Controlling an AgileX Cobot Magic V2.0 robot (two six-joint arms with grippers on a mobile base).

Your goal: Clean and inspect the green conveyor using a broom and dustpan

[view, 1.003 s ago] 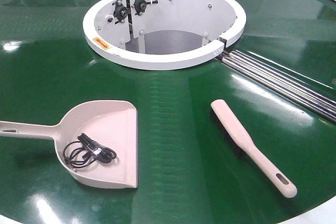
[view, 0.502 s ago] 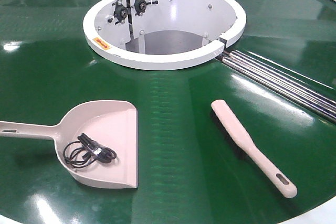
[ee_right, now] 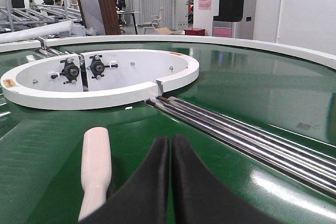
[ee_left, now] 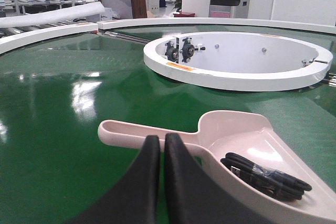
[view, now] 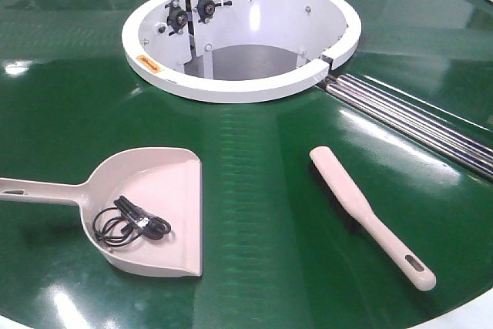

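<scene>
Your left gripper (ee_left: pixel 160 145) and right gripper (ee_right: pixel 170 148) fingers together, empty; dustpan (view: pixel 158 209) at 8 o'clock, broom (view: pixel 362 209) at 4 o'clock on green conveyor (view: pixel 254 175)

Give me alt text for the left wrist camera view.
A pale pink dustpan lies on the glossy green conveyor, holding a coiled black cable. The shut left gripper, black, sits in the foreground just before the pan's handle, with the white ring-shaped opening behind.
</scene>
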